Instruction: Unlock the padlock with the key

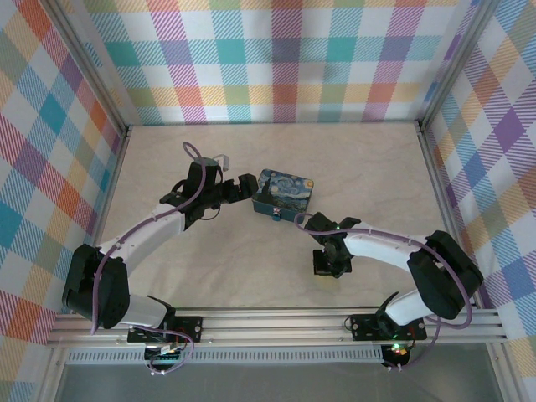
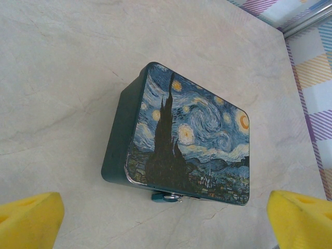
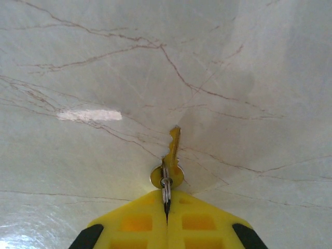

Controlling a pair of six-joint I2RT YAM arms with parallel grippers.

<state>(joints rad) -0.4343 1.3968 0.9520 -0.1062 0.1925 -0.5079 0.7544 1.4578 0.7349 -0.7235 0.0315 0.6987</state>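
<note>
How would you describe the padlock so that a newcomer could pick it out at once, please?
On the pale marbled table, find the dark-blue tin painted with a swirly night sky, near the middle. Against the tin's side that faces the near table edge sits the padlock: a tiny blue body with silvery metal, far smaller than the tin.

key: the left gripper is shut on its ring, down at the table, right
Wrong arm. The right gripper is shut on the ring of the key, down at the table; the right wrist view shows it. The left gripper is open.
</note>
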